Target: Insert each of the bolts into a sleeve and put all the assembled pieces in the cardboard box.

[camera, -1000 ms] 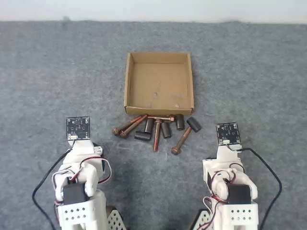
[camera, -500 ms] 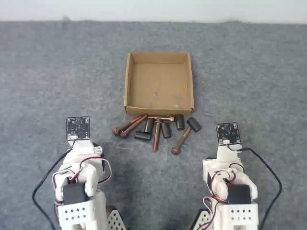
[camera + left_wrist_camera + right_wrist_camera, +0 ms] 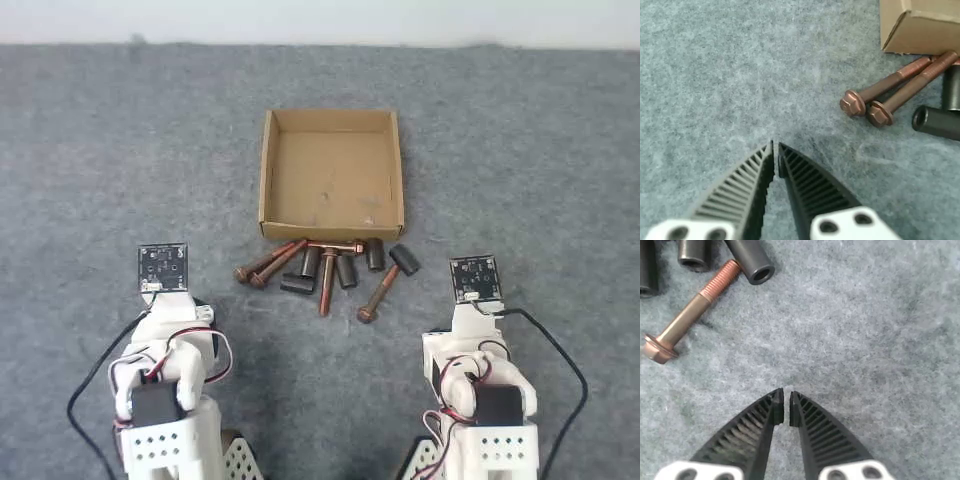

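Nearest, the left gripper (image 3: 776, 145) and right gripper (image 3: 786, 392) hold nothing, jaws pinched nearly together over the grey carpet (image 3: 100, 150). Farther out, 5 bolts (image 3: 327, 285) and 5 sleeves (image 3: 346, 270) lie jumbled, at 2 o'clock from the left gripper and 10 o'clock from the right. The cardboard box (image 3: 265, 170) sits just beyond them at 12 o'clock.

A grey, felt-like table covering (image 3: 110, 140) is stretching from side to side, its mottled fibres showing lighter and darker flecks. Close up in the wrist views, the fibres are looking fuzzy and matted. Along the far edge, a pale, plain band (image 3: 320, 20) is running straight across; whether it is a wall is hard to tell. Soft, even light is falling over the surface, leaving only faint shadows.
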